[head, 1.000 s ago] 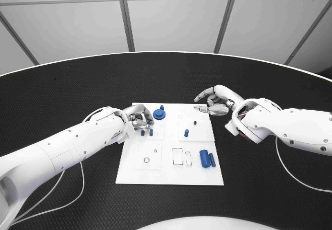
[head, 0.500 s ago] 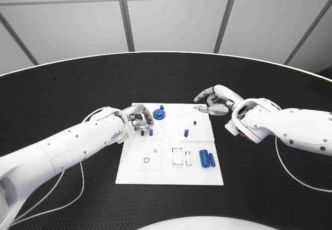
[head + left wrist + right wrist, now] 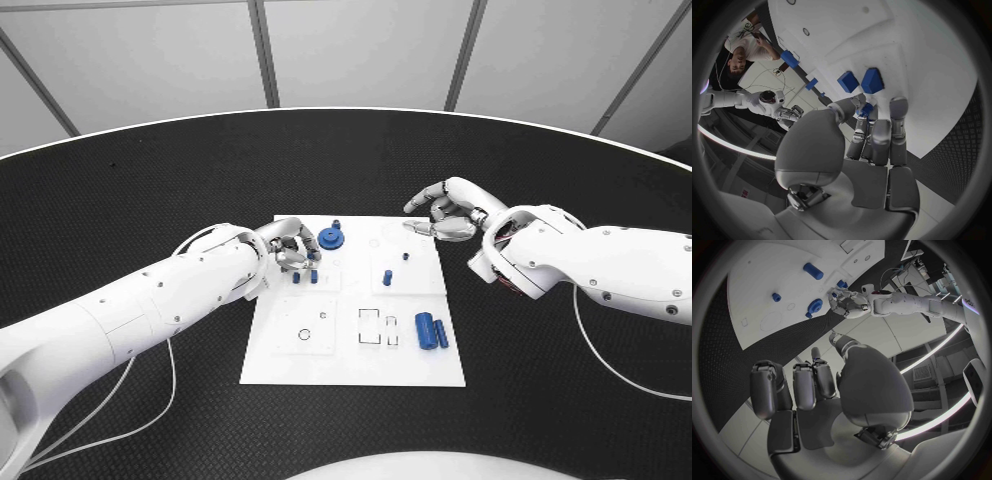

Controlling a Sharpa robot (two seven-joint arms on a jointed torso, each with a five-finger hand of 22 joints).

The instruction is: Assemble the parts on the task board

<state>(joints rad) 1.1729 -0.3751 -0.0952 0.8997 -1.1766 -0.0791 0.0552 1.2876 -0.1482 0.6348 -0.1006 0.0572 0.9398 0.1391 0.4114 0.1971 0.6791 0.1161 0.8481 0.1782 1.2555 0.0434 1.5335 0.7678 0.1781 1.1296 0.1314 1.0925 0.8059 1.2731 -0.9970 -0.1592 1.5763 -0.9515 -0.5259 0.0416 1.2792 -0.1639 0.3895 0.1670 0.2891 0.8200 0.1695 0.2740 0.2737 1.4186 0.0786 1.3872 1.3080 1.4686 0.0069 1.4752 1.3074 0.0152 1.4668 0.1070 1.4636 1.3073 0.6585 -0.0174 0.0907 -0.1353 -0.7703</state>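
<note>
Left hand [image 3: 290, 246] is seemingly pinching a part [image 3: 866, 108] over the board [image 3: 289, 360]; right hand [image 3: 447, 211], curled and holding nothing, is hovering beside it.

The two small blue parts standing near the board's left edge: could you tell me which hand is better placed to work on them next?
Probably the left hand: its fingers already sit at those blue parts, while the right hand hovers at the task board's far right corner.

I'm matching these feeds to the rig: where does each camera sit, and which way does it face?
Head view: on the robot's head, looking down at the task board; both arms enter.
Left wrist view: behind the left robot hand, facing the board.
Right wrist view: behind the right robot hand, facing the board.
Shared: the task board.
</note>
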